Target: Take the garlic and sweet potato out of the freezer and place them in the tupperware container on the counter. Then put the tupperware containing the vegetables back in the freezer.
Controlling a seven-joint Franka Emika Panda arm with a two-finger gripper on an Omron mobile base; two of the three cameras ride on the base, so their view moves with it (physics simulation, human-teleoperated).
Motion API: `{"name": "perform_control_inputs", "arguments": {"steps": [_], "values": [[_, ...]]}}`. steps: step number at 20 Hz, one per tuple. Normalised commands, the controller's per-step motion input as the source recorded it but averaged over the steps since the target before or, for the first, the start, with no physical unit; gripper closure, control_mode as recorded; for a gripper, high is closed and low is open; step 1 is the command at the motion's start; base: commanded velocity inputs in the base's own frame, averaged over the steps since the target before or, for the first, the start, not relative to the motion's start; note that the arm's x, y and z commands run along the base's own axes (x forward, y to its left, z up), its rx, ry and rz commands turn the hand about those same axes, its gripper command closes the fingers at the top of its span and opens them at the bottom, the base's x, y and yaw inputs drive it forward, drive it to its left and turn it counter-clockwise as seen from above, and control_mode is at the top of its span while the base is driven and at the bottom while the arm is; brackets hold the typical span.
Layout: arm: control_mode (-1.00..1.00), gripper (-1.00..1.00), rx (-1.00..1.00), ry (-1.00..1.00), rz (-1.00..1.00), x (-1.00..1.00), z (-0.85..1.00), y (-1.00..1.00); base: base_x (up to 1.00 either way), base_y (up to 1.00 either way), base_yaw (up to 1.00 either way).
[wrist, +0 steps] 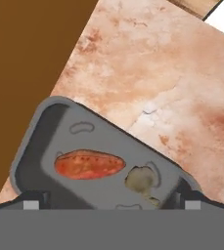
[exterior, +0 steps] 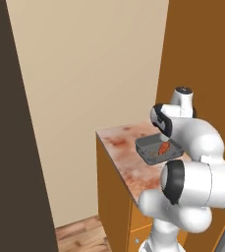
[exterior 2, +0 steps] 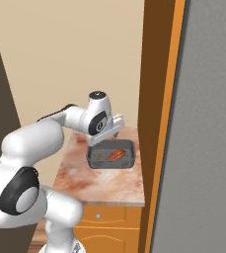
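A plain beige wall forms the background in both base views. A tall orange-brown wooden panel stands upright to the right of the wall. A dark brown vertical surface occupies the left edge of the left base view. Wood-plank flooring is visible at the foot of the wall. A small round knob sits on an orange cabinet front.
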Motion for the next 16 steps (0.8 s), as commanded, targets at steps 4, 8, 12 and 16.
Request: {"name": "perform_control_inputs", "arguments": {"steps": [4, 8, 12, 16], "values": [[-1.00, -1.00, 0.26, -0.02, -0.57, -0.28, 0.00, 0.69, 0.00, 0.00, 0.00], [-1.00, -1.00, 0.17, -0.01, -0.44, -0.20, 0.00, 0.89, 0.00, 0.00, 0.00], [-1.00, -1.00, 0.05, -0.01, -0.35, -0.09, -0.05, 0.90, 0.00, 0.00, 0.00], [-1.00, -1.00, 0.00, 0.00, -0.37, 0.00, -0.15, 0.88, 0.00, 0.00, 0.00]]}}
